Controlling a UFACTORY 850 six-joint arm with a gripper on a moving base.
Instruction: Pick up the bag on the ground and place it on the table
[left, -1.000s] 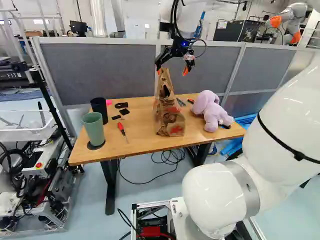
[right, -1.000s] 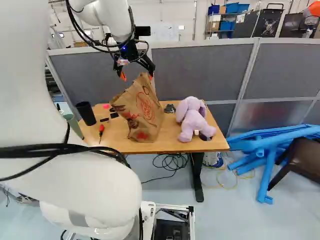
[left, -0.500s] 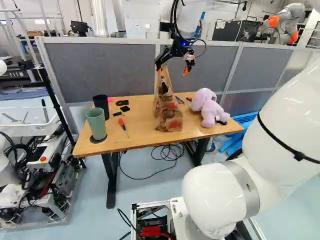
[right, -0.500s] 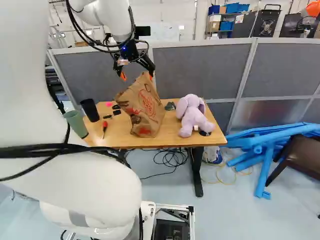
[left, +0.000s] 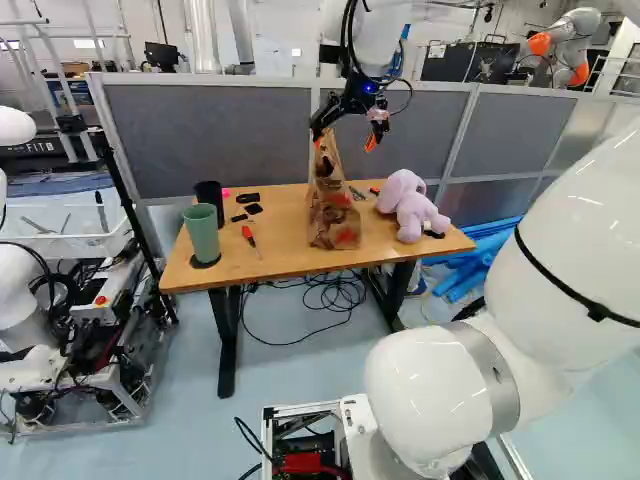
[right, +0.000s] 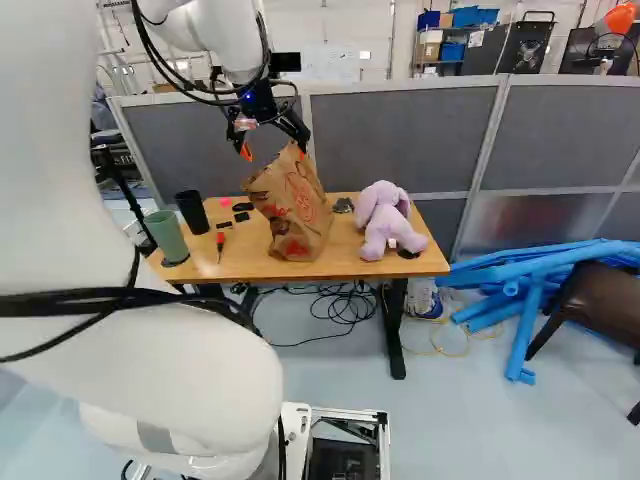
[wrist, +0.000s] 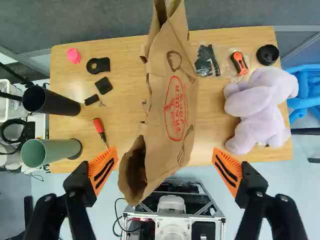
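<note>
The left base view shows the worktop (left: 285, 262) sitting higher and a little smaller than a second ago, while the arm (left: 385, 45) holds its pose over its own joint: the base has moved, apparently backing off. The paper bag (wrist: 167, 115) stands on the worktop between the screwdriver (wrist: 101, 131) and the purple toy (wrist: 262, 107), its foot in the same spot among them, its upper part leaning in the right base view.

The jaws are spread wide above, with nothing gripped. The bag rises between the orange pads (wrist: 102, 171), close to one of them; whether its paper brushes that side is hard to tell.

With the bag on the worktop and no grip on it, the placing looks done, and the drive appears to be the retreat. What remains, in all likelihood, is getting the jaws clear without disturbing it. The danger is a tall, light bag: a pad snagging its loose top could drag or topple it toward the near edge.
</note>
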